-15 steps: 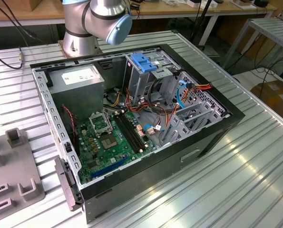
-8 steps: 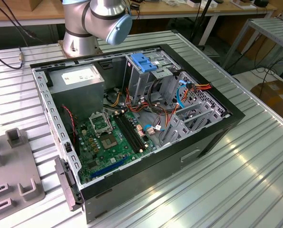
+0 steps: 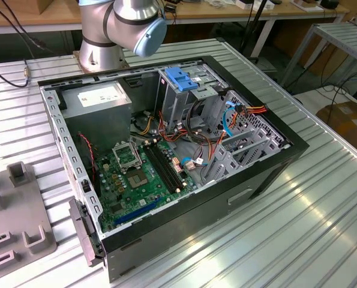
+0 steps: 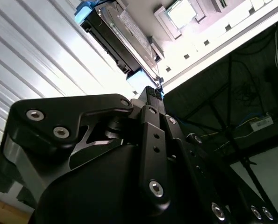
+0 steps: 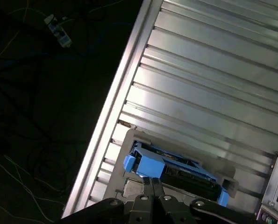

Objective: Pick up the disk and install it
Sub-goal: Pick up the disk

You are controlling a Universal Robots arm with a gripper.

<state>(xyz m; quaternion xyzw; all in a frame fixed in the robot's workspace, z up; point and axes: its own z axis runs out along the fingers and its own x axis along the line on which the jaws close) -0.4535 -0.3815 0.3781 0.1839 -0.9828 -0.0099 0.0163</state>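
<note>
Near the edge of the ribbed table [image 5: 213,60], the disk [image 5: 181,171] stood in a grey holder [image 5: 138,136], at twelve o'clock from the gripper [image 5: 151,182]. The gripper was not clamping it; a square hold on the blue bracket [image 5: 147,165] seemed wise.

You've got glossy ribbed metal for the tabletop [image 5: 213,70], smooth blue plastic edging the disk [image 5: 176,170], a matt black gripper [image 5: 152,184].

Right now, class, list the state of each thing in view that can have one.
Black tower computer case: on its side, panel off, open.
Silver-grey hard disk with blue plastic bracket: lying at the ribbed metal table edge, not installed.
Black gripper: at the disk's blue bracket.
</note>
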